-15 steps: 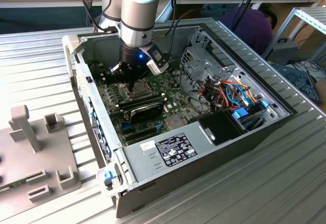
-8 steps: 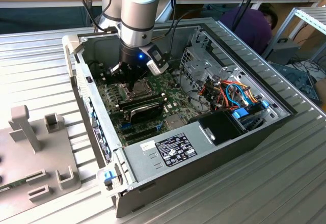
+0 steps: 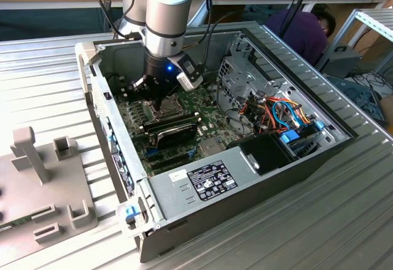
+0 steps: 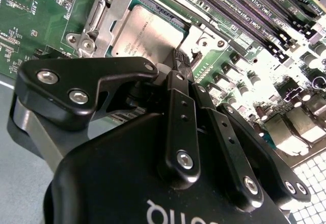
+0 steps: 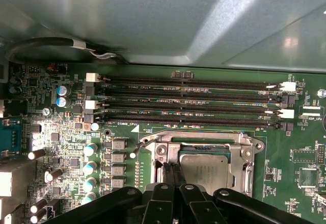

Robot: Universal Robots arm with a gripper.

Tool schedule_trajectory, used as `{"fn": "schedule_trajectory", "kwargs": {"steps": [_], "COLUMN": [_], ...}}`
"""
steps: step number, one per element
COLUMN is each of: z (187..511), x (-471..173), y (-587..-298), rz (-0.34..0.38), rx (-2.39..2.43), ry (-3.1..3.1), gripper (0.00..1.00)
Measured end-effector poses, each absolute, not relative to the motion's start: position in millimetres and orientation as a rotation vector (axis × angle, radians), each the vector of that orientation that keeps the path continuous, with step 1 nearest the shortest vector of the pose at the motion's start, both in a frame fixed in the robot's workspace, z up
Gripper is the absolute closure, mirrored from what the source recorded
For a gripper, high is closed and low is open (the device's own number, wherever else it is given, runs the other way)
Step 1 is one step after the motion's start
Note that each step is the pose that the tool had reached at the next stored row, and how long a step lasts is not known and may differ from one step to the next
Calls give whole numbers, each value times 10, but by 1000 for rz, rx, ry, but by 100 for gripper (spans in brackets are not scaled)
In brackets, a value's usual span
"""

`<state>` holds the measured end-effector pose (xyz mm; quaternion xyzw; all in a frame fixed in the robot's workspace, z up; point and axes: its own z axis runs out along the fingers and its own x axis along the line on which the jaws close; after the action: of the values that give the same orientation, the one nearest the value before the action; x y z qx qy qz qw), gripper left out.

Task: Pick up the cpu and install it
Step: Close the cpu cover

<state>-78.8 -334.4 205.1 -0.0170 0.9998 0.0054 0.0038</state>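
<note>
1. cpu [image 5: 206,168] sits silvery top up inside the open socket frame [image 5: 245,159] on the motherboard [image 3: 209,126], just beside the memory slots [image 5: 188,102].
2. My claw [image 5: 171,172] is low inside the computer case [image 3: 245,212] and narrow, with the fingers nearly together and the tips at one edge of the cpu. I can't tell whether I'm pinching that edge or only touching it.
3. In the second wrist view the cpu looks slightly tilted in the frame. I can't tell if it lies fully flat in the socket.
4. Risk: if a corner rides on the socket rim, any downward push from me could bend the contacts underneath or jam the chip crooked.
5. Risk: if I'm gripping the edge, a sideways drag could scrape the chip across the socket or flip it out.
6. Risk: the frame and its lever are close to my fingers, so a small drift could knock them onto the chip.
7. Risk: the memory slots and capacitors crowd this spot, and a tilted wrist could clip them.
</note>
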Motion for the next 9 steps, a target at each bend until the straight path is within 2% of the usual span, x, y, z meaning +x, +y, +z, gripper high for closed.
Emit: {"fn": "schedule_trajectory", "kwargs": {"steps": [9], "z": [2046], "x": [-788], "y": [-3344], "rz": [17], "rx": [-53], "ry": [3133], "gripper": [89]}}
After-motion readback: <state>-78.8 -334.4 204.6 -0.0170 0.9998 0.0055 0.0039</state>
